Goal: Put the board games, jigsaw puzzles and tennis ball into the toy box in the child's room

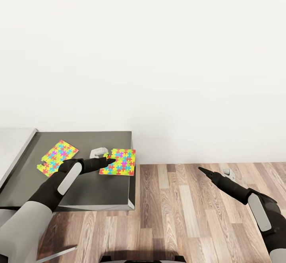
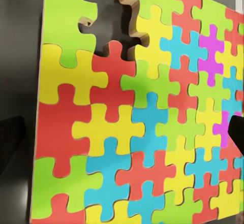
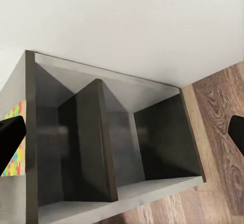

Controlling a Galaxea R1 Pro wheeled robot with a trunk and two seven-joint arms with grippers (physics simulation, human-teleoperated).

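- Nearest the head camera are the robot's two arms: the left arm reaches over the dark counter [image 1: 79, 191], and the right arm stretches out over the wood-plank floor [image 1: 178, 211].
- Left jaws [image 1: 109, 160] hang at the near-left edge of the right puzzle [image 1: 118, 162]; whether the tips touch it cannot be told. In the head view they look like one dark point, so spread or closed cannot be told.
- Right jaws [image 1: 202, 170] taper to a dark point above the floor, well apart from the counter; spread or closed cannot be told. In the right wrist view dark tips show at both edges, with the counter's open shelf unit [image 3: 109, 148] between them.
- That right puzzle lies flat near the counter's right edge, roughly square, its sides slightly skewed to the counter's edges. Up close in the left wrist view [image 2: 137, 127], its pieces are yellow, red, blue, green and a few magenta, with a notch in one edge.
- A second puzzle [image 1: 58, 157] lies flat to the left, turned diagonally, its long axis running from near-left to far-right.
- Between the two puzzles sits a small pale grey thing [image 1: 98, 152]; what it is cannot be made out.
- A lighter grey counter [image 1: 14, 147] joins on the left, cut off by the picture edge.
- Behind everything stands a plain white wall [image 1: 159, 56].
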